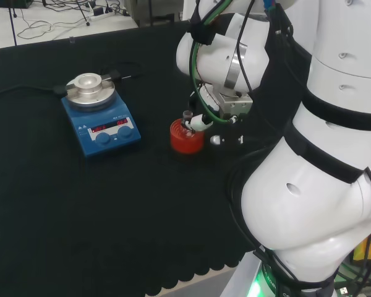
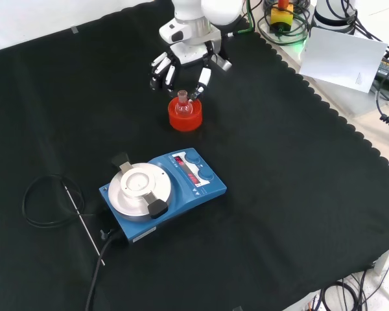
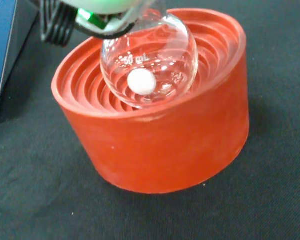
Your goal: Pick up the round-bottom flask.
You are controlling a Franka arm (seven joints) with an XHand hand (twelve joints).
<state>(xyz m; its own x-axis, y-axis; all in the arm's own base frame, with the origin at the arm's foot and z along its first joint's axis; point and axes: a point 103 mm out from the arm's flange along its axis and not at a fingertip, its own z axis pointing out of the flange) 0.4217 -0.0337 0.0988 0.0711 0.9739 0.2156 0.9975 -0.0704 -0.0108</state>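
A small clear round-bottom flask (image 2: pixel 183 103) stands in a red ribbed stand (image 2: pixel 185 118) on the black cloth. In the wrist view its bulb (image 3: pixel 149 65) rests in the stand's (image 3: pixel 160 145) ribbed hollow, with a small white bead (image 3: pixel 140 81) inside. The hand (image 2: pixel 163 68) hovers just above and behind the stand. Its fingers are spread to the left of the flask's neck and its thumb (image 2: pixel 203 81) reaches down on the right, with the tip close to the neck. In the head view the flask (image 1: pixel 187 117) sits beside a white fingertip (image 1: pixel 199 122). A blurred part of the hand (image 3: pixel 105 5) hides the neck.
A blue magnetic stirrer (image 2: pixel 162 188) with a round metal plate stands nearer the front view's camera, left of the stand in the head view (image 1: pixel 102 117). Its black cable (image 2: pixel 45 201) loops on the cloth. A white sheet (image 2: pixel 340 58) lies past the cloth's scalloped edge.
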